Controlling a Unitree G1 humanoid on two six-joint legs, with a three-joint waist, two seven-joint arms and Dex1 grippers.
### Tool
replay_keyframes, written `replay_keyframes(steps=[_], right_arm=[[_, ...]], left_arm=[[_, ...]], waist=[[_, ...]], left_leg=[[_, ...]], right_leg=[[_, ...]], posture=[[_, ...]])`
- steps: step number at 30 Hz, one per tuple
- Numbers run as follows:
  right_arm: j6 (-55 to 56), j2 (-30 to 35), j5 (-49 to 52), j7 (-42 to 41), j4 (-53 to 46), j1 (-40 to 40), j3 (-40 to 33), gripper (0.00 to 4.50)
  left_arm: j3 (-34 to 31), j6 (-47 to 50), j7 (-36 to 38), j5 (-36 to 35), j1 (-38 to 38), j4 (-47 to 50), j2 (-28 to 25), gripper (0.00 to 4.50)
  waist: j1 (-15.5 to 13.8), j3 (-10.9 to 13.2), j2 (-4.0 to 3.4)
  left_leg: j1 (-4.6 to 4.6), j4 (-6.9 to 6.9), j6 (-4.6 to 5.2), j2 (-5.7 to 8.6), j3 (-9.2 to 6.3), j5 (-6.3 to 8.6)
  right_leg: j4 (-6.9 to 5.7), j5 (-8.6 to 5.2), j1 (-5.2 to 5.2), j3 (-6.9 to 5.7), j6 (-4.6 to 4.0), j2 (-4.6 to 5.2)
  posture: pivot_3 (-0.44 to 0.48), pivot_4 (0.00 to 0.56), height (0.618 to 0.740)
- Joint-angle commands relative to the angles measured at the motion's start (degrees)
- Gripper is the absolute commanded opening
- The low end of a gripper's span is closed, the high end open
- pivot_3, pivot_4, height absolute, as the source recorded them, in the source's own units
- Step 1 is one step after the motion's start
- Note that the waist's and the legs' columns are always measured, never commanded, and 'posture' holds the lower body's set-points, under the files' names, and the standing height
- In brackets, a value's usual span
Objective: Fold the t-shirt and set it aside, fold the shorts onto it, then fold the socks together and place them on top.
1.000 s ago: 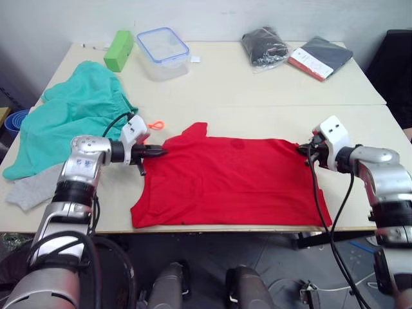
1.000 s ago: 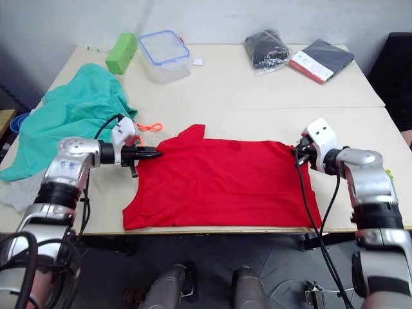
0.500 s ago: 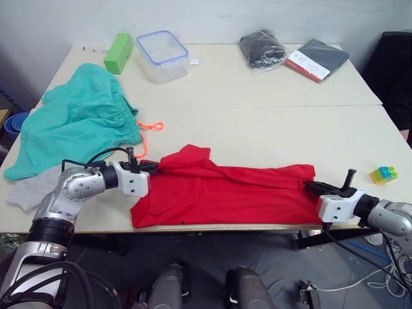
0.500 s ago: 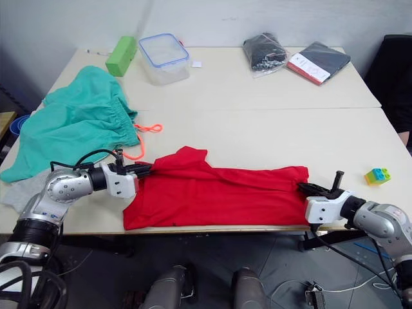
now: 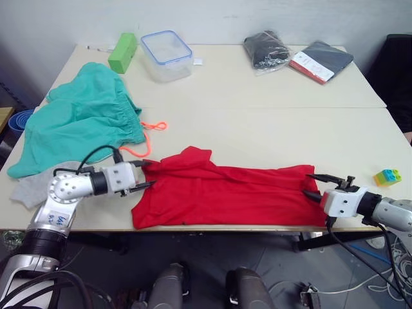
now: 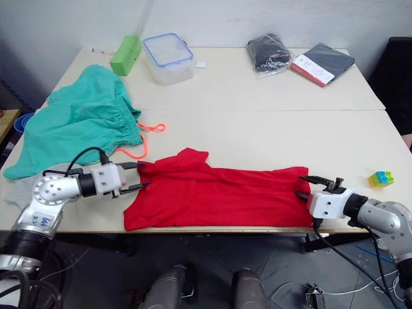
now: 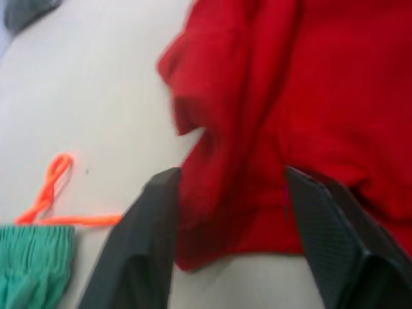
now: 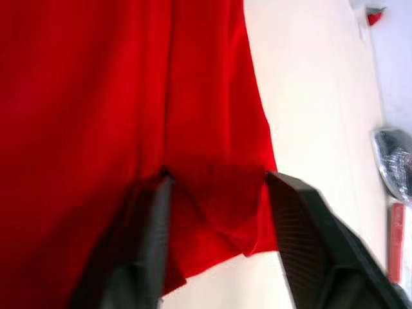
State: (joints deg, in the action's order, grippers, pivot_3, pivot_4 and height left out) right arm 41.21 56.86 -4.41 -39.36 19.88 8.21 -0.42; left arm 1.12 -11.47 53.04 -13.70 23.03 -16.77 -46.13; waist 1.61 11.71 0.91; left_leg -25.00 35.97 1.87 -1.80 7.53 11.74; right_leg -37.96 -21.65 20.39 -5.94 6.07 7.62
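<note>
Two sets of black fingers stand spread at opposite ends of the t-shirt [image 5: 225, 193], the left gripper [image 5: 145, 175] straddling its bunched sleeve edge and the right gripper [image 5: 313, 185] parted around its far corner, with cloth lying between the fingers but not pinched. The red shirt lies folded lengthwise into a long band along the near edge of the surface [image 5: 270, 122]. Just beyond the left gripper, the neon orange drawstring [image 5: 147, 138] trails from the shorts [image 5: 77, 125], heaped teal-green at the robot's left, and the socks [image 5: 32, 187] lie pale grey at the near left corner beside them. At the far side sit a green block [image 5: 122, 53] and a clear plastic box with a blue-rimmed lid [image 5: 167, 54]; what the box holds cannot be told. Farther right rest a black cloth in a clear bag [image 5: 267, 48] and a dark flat package [image 5: 322, 60]. A small toy brick [image 5: 386, 176] lies near the right gripper.
</note>
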Motion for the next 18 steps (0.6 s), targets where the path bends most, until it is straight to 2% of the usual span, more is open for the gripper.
replay_keyframes(steps=[1, 3, 4, 8, 14, 18], right_arm=[[-13.9, 1.3, 11.5, -4.8, -14.9, -1.5, -2.6, 3.69], [-23.6, 2.1, 18.5, -7.8, -23.0, -2.8, -3.2, 4.32], [-28.0, 2.7, 21.5, -9.2, -26.5, -3.6, -3.7, 4.49], [-41.9, 4.2, 31.2, -11.9, -36.7, -5.5, -7.0, 4.49], [-58.3, 3.1, 43.3, -10.0, -48.6, -4.9, -10.8, 4.49], [-65.1, 1.1, 48.2, -5.8, -54.4, -4.0, -12.5, 4.49]], left_arm=[[-5.8, 24.1, 3.1, -14.0, 5.1, 5.8, -2.4, 3.78], [-5.6, 35.7, 6.5, -18.3, 9.0, 6.0, -3.8, 4.37], [-4.8, 39.6, 7.6, -18.9, 11.4, 5.1, -3.9, 4.49], [1.5, 47.8, 9.9, -14.4, 22.7, -3.8, -0.8, 4.49], [9.4, 55.9, 11.4, -6.5, 37.0, -23.1, 8.9, 4.49], [9.0, 55.0, 9.2, -3.1, 43.6, -36.2, 15.7, 4.49]], waist=[[0.0, 0.0, 0.0], [-0.1, 0.0, 0.0], [-0.1, 0.0, 0.0], [-1.3, 0.0, 0.0], [-2.5, 0.0, 0.1], [-2.7, 0.1, 0.18]], left_leg=[[0.0, 0.01, -0.01, -0.01, -0.08, -0.01], [-0.04, 0.05, -0.03, 0.01, -0.23, -0.02], [-0.08, 0.06, -0.05, 0.02, -0.32, -0.03], [-0.07, 0.07, -0.02, 0.15, -0.43, -0.01], [-0.17, 0.17, 0.05, 0.21, -0.42, -0.01], [-0.32, 0.18, 0.05, 0.19, -0.37, -0.01]], right_leg=[[0.0, 0.0, -0.03, 0.02, 0.0, 0.0], [-0.02, -0.01, -0.06, 0.05, -0.03, -0.03], [-0.03, -0.02, -0.08, 0.05, -0.04, -0.05], [0.06, -0.02, -0.21, -0.02, -0.04, -0.2], [0.1, -0.01, -0.21, -0.13, -0.03, -0.24], [0.1, -0.01, -0.01, -0.22, -0.03, -0.24]], posture=[[0.0, 0.15, 0.74], [0.0, 0.15, 0.74], [0.0, 0.15, 0.74], [0.0, 0.15, 0.74], [0.0, 0.15, 0.74], [0.0, 0.15, 0.74]])
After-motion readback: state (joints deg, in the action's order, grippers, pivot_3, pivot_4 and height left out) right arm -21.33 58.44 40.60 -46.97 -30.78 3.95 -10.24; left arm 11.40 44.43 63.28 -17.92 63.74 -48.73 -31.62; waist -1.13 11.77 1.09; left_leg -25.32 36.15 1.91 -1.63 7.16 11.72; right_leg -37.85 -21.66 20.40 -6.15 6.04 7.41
